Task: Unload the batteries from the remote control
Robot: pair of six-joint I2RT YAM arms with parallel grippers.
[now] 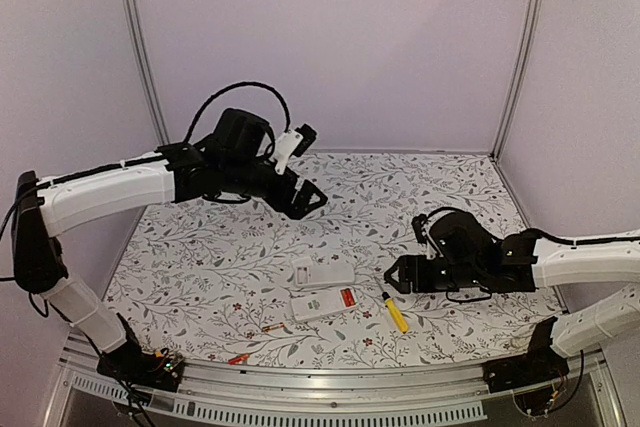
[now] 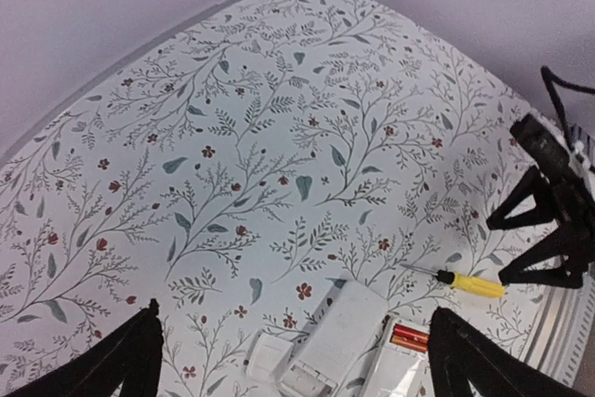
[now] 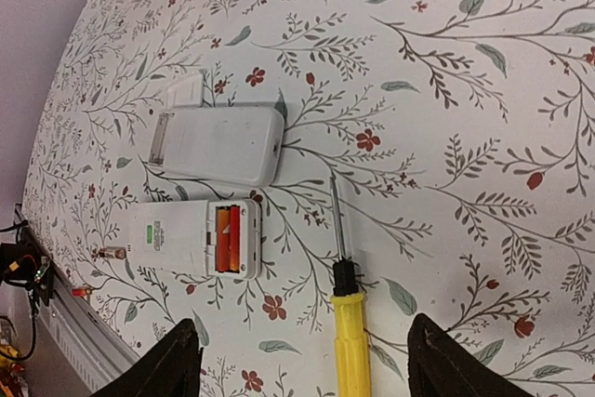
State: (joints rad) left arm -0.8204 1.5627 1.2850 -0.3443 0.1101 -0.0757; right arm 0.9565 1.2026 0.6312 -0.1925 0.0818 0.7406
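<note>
**Top external.**
- Left end effector: raised over the far half of the bench, nothing in it.
- Right end effector: low over the bench; its spread is not legible here.
- Open remote: flat near the front edge, compartment end toward the right arm.
- Batteries: seated in that compartment, a short way left of the right end effector.
- Screwdriver: just beside the right end effector.
- Second remote: just behind the first.

**Left wrist.**
- Left end effector: fingers wide apart, empty.
- Batteries: at the lower edge of the view, appearing right beside the right finger.

**Right wrist.**
- Right end effector: fingers wide apart, empty, straddling the screwdriver.
- Batteries: two red-orange cells side by side, lying across the width of the open remote. Their long axis runs roughly parallel to the screwdriver shaft and crosswise to the line between the fingers. They sit ahead of the gap between the fingers, offset toward the left finger in this view.

**Assessment.** The right arm is clearly nearer. It likely needs a short sideways shift and a descent.
</note>
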